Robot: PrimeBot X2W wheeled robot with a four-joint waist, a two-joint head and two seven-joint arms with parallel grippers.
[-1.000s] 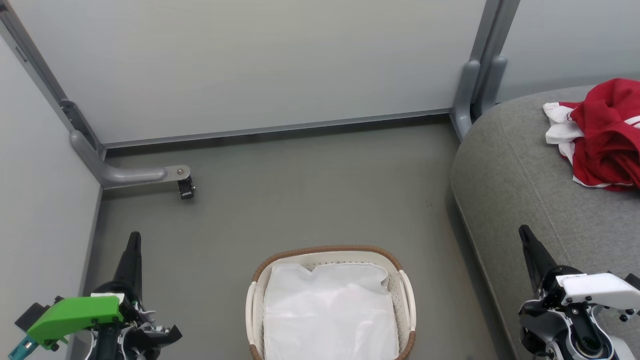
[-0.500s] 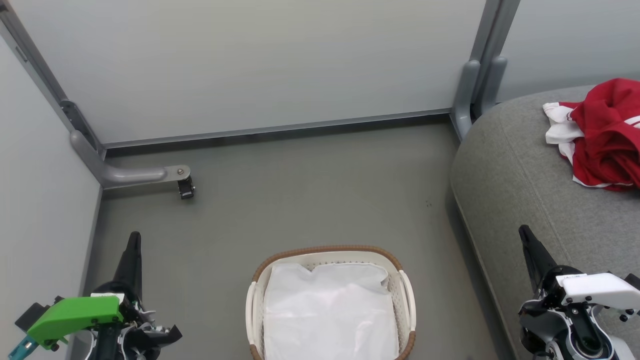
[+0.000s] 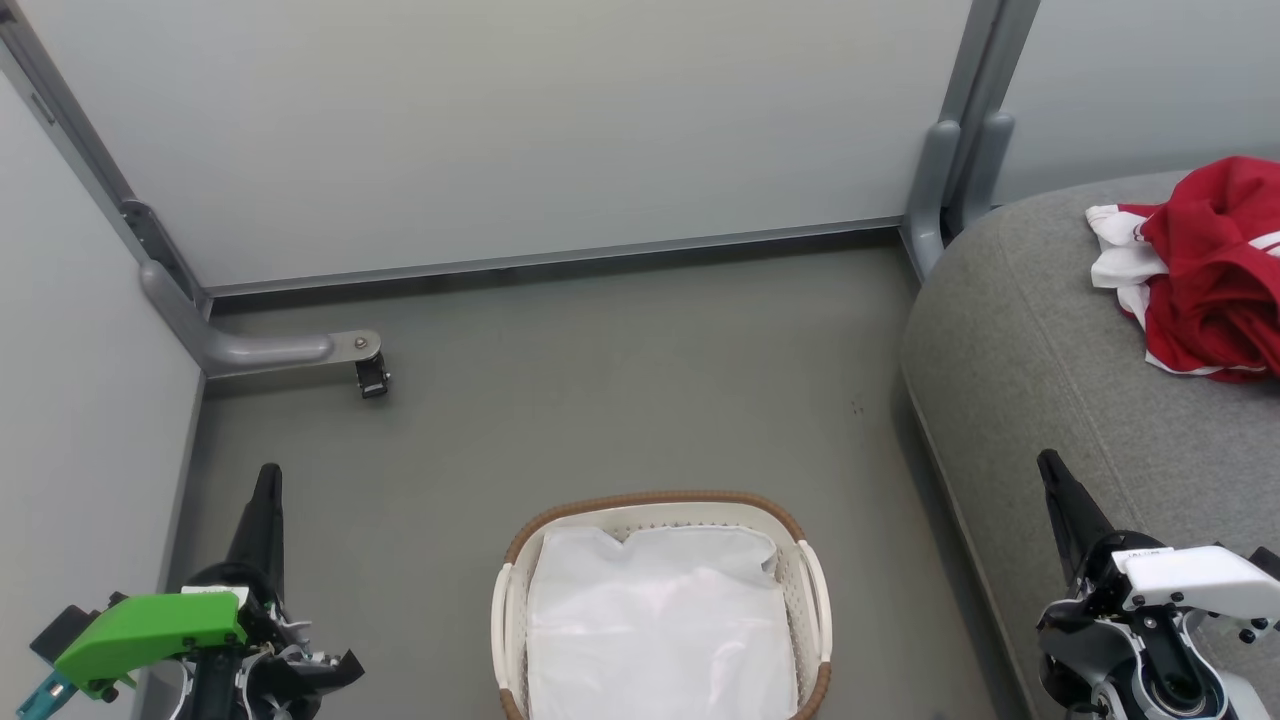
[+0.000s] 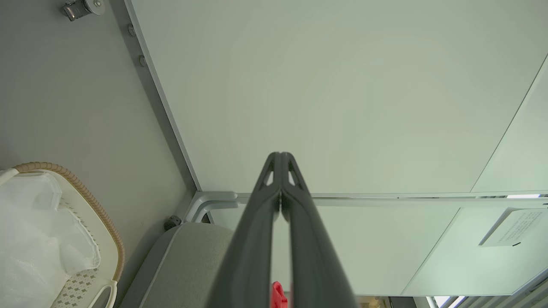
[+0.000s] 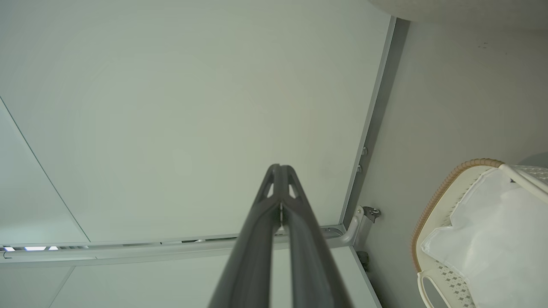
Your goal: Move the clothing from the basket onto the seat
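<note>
- The clothing (image 3: 1210, 270), a crumpled red garment with white trim and stripes, lies up and to the right of the basket (image 3: 655, 498), well apart from it. It rests on top of the grey seat (image 3: 1030, 340). The head view's edge cuts off its right side, so I cannot tell how far it spreads.
- The basket stands on the floor (image 3: 600, 390) just left of the seat's rounded flank. Inside it I see only the white liner sheet (image 3: 660, 630), and no red shows over or around that sheet.
- The left gripper (image 3: 268, 478) hangs to the basket's left, fingers pressed together and holding nothing. Its wrist view shows the tips (image 4: 280, 156) meeting.
- The right gripper (image 5: 279, 167) sits to the basket's right, over the seat's near edge. Its fingers are also pinched together and empty.
- Judgement: the transfer looks finished, so the step in hand is a check rather than a grasp.
- To do that check well, look along the basket's walls and the liner's folds for any hidden red fabric, and leave the liner in place.
- If another reach is needed, spread the fingers before going down, and enter from above the basket so the brown rim and handles are not knocked.
- A partition panel (image 3: 500, 130) and a small caster (image 3: 372, 378) stand beyond the basket, away from any likely path.
</note>
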